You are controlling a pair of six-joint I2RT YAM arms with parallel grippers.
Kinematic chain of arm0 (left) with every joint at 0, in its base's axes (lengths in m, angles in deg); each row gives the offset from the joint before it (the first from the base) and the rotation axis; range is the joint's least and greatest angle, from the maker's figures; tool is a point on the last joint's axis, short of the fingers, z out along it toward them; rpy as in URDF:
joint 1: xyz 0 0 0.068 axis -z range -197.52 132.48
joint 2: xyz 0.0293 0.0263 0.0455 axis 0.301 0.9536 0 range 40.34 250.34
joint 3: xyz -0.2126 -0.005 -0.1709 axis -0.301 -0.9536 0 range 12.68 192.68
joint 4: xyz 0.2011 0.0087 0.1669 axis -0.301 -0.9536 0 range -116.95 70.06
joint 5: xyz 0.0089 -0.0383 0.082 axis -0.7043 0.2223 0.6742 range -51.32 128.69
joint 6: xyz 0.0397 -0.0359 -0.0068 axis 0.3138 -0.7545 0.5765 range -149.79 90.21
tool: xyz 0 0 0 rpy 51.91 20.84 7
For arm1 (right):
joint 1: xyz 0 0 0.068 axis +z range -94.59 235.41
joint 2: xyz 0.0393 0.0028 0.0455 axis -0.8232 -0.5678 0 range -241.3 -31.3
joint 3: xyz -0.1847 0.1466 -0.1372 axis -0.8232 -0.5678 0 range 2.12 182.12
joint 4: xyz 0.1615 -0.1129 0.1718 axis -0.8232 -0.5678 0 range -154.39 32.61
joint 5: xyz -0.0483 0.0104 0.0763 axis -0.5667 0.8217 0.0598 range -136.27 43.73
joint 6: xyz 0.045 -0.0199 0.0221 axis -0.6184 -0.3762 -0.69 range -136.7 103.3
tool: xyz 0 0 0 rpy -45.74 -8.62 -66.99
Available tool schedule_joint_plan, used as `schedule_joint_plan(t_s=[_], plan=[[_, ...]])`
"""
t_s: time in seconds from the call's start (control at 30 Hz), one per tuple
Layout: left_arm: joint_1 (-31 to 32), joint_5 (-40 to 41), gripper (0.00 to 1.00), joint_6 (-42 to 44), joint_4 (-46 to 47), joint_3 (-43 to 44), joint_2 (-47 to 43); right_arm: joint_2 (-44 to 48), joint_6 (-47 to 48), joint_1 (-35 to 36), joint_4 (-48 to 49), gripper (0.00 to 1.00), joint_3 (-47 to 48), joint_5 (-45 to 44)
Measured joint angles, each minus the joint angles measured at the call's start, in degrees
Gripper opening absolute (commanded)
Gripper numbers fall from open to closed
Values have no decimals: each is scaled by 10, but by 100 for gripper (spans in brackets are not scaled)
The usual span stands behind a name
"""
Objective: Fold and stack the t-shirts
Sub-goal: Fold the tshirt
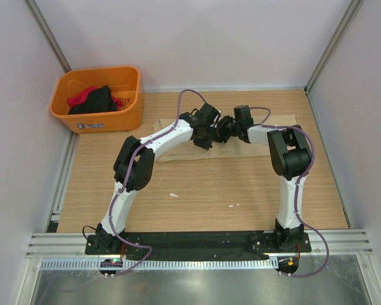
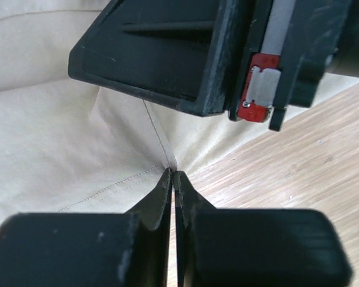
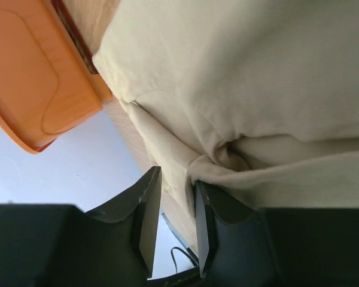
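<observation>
**Wooden table (image 1: 209,190), white-walled bay: beige t-shirt (image 1: 241,150) at far centre**

Orange basket (image 1: 101,122) is set at the far left corner, with dark and red garments (image 1: 95,100) heaped inside. Left end effector (image 2: 173,173) is pinched tight on the shirt's edge, and cloth is puckered at its tips. Right end effector (image 3: 176,179) is narrowly parted at a bunched fold; whether cloth is gripped cannot be told. Part of the shirt is hidden from above by both. One white scrap (image 1: 173,194) is seen on bare wood.

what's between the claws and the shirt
Nothing visible. The left claw is shut on the shirt at its edge, the fabric puckering at the tips. The right claw sits right against a fold, jaws slightly apart.
</observation>
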Motion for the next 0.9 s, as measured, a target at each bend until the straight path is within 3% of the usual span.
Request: schedule_joint_plan(t_s=[0.2, 0.3, 0.37, 0.6, 0.77, 0.9], plan=[[0, -38, 36, 6, 0, -2, 0, -1, 23, -1, 0, 47, -9, -4], [-3, -64, 42, 12, 0, -2, -1, 0, 44, -6, -9, 50, -10, 0], [-9, -82, 43, 16, 0, -8, -9, 0, 61, -12, -26, 52, -10, 6], [-94, -141, 22, 6, 2, -44, -94, 44, 141, -41, -145, 52, -7, 15], [-167, -161, 19, -12, 24, -43, -97, 62, 168, -35, -176, 47, 29, 28], [-178, -174, 19, -26, 36, -37, -63, 61, 180, -18, -187, 47, 52, 41]])
